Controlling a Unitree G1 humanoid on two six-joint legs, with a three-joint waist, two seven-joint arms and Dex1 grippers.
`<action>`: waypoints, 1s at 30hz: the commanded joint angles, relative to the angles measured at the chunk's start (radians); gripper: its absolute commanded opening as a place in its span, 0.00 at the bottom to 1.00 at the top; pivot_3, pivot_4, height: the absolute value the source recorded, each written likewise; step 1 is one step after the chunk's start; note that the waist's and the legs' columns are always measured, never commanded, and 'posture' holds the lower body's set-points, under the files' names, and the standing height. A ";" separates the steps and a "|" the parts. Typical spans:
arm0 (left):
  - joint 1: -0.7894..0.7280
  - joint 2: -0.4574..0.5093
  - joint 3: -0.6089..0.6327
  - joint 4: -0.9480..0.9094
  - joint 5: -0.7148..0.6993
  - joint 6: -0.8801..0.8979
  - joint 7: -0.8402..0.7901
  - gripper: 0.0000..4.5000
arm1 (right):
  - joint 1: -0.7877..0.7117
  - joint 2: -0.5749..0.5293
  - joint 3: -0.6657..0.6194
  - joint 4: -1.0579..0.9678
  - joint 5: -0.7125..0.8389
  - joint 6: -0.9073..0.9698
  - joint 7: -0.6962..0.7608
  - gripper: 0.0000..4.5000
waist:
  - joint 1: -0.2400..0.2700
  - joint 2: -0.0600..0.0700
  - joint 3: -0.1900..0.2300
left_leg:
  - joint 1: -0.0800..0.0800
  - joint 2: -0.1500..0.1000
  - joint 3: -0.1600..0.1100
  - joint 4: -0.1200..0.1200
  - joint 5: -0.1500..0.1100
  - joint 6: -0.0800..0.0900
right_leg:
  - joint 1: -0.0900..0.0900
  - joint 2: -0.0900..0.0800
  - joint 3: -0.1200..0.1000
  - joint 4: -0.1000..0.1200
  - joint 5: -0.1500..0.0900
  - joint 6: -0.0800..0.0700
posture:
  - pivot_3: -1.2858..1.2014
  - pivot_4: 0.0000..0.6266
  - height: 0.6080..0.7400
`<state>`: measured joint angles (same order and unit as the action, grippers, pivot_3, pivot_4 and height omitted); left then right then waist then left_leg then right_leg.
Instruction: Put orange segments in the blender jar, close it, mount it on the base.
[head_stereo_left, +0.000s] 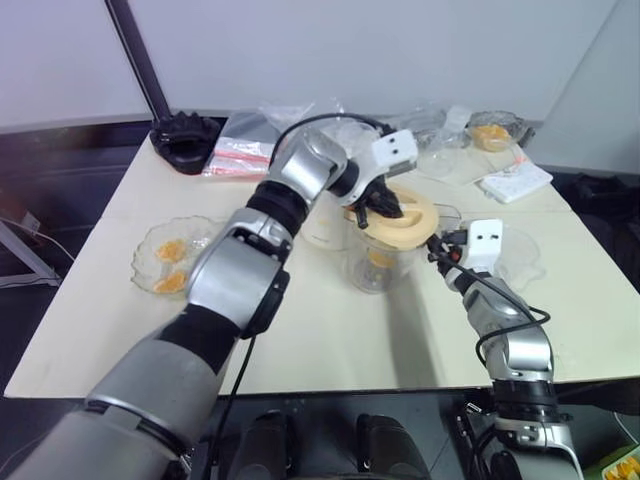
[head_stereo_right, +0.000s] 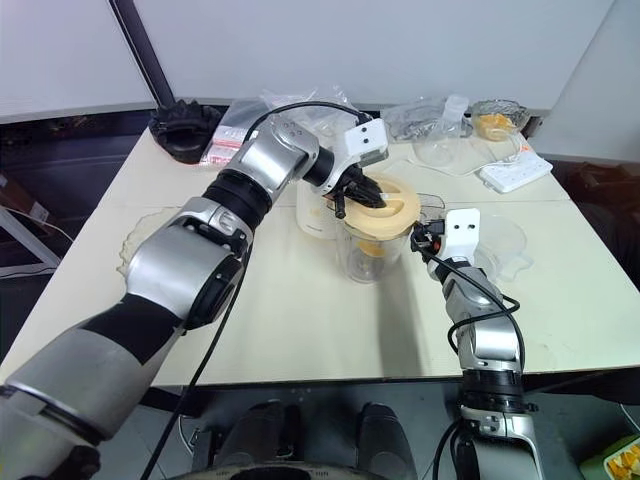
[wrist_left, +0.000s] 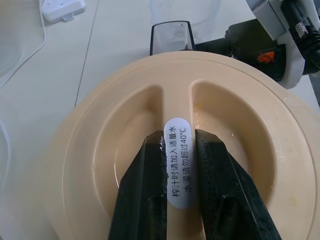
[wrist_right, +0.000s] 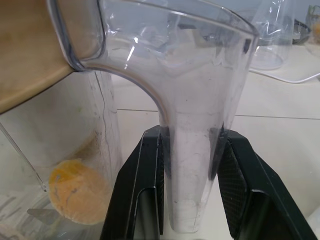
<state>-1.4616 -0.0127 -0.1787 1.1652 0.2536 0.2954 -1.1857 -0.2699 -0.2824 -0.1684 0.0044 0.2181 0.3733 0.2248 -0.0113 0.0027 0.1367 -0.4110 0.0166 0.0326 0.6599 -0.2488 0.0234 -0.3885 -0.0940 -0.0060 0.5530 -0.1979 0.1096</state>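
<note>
The clear blender jar (head_stereo_left: 375, 268) stands mid-table with an orange segment (wrist_right: 75, 190) at its bottom. A pale-orange round lid (head_stereo_left: 415, 225) lies slightly tilted over the jar's mouth. My left gripper (wrist_left: 179, 137) reaches down from above and is shut on the lid's raised middle ridge. From the right, my right gripper (wrist_right: 192, 135) is shut on the jar's clear side handle (wrist_right: 195, 165). The cream-white base (head_stereo_right: 312, 222) stands just behind the jar, partly hidden by my left arm. More orange segments (head_stereo_left: 170, 265) lie on a glass plate (head_stereo_left: 145, 250) at the left.
A black ridged ring (head_stereo_left: 185, 135) and plastic bags (head_stereo_left: 240, 145) lie at the back left. At the back right stand a glass bowl of fruit (head_stereo_left: 492, 132) and a white power strip (head_stereo_left: 515, 182). A smaller clear cup (head_stereo_left: 520, 250) sits right of my right gripper.
</note>
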 joint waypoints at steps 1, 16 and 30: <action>0.110 -0.014 -0.082 0.097 0.071 0.055 0.119 0.06 | -0.046 -0.006 0.034 -0.072 0.011 -0.055 0.059 0.20 | 0.000 -0.001 -0.001 | 0.000 0.000 0.000 0.000 0.000 0.000 | 0.000 0.000 0.000 0.000 0.000 0.000 | 0.52 0.24 1.00; 0.030 0.044 -0.096 0.054 0.052 -0.036 0.019 0.81 | -0.043 -0.017 0.037 -0.062 0.001 -0.056 0.080 0.20 | -0.007 -0.005 0.000 | -0.001 -0.002 0.002 -0.012 0.000 0.000 | -0.005 -0.005 -0.006 0.000 0.000 0.001 | 0.52 0.24 1.00; -0.262 0.283 0.076 -0.193 -0.205 0.073 -0.242 0.81 | -0.024 -0.034 0.032 -0.068 -0.003 -0.054 0.099 0.20 | -0.006 -0.015 0.030 | -0.026 -0.002 0.015 -0.008 0.003 0.005 | -0.056 0.006 0.002 0.044 -0.008 0.006 | 0.52 0.24 1.00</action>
<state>-1.6913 0.2609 -0.1288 1.0334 0.0929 0.3520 -1.4025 -0.2969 -0.3076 -0.1399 -0.0523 0.2194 0.3187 0.3211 -0.0171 -0.0125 0.1665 -0.4373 0.0147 0.0471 0.6514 -0.2457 0.0284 -0.4442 -0.0877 -0.0037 0.5975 -0.2056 0.1155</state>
